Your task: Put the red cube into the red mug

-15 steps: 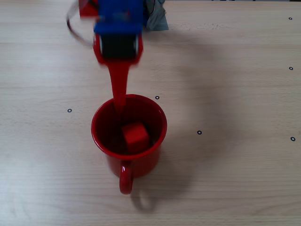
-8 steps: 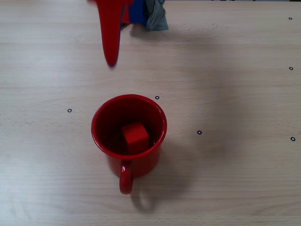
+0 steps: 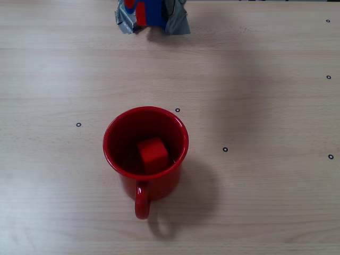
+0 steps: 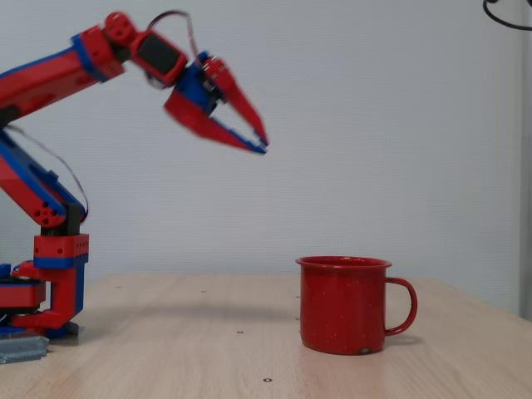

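No readable text

No lettering, label, brand, number or sign is being shown on anything in either fixed view.

above the mug: wide open air, my gripper (image 4: 259,141) hung high and well off to the left in the side fixed view
mug mouth: the red mug (image 3: 145,154) stood upright, rim unblocked, the red cube (image 3: 153,154) sat inside
around it: bare table (image 3: 265,202) on all sides
handle: pointed away from my base
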{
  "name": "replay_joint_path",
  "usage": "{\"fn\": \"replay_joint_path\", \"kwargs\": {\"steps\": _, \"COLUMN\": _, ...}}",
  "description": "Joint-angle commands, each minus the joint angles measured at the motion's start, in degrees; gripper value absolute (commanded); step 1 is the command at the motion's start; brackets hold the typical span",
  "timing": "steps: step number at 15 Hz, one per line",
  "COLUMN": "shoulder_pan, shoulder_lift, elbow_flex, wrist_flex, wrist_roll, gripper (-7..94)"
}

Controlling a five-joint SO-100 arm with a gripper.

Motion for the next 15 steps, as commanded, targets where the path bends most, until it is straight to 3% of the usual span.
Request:
{"fn": "replay_joint_path", "kwargs": {"steps": 1, "shoulder_pan": 0.09, "shoulder_lift": 8.7, "elbow_flex": 5.01, "wrist_flex": -2.55, "wrist_roll": 0.09, "gripper": 0}}
{"fn": "replay_joint_path", "kwargs": {"steps": 5, "shoulder_pan": -0.53, "shoulder_lift": 28.56, "elbow_flex": 31.38, "wrist_flex": -12.92, "wrist_roll": -1.14, "gripper": 0}}
{"fn": "replay_joint_path", "kwargs": {"steps": 9, "shoulder_pan": -2.37, "shoulder_lift": 50.19, "elbow_flex": 60.56, "wrist_flex": -12.83, "wrist_roll": -3.43, "gripper": 0}}
{"fn": "replay_joint_path", "kwargs": {"steps": 15, "shoulder_pan": -3.96, "shoulder_lift": 55.37, "elbow_flex": 72.16, "wrist_flex": -11.07, "wrist_roll": -2.11, "gripper": 0}}
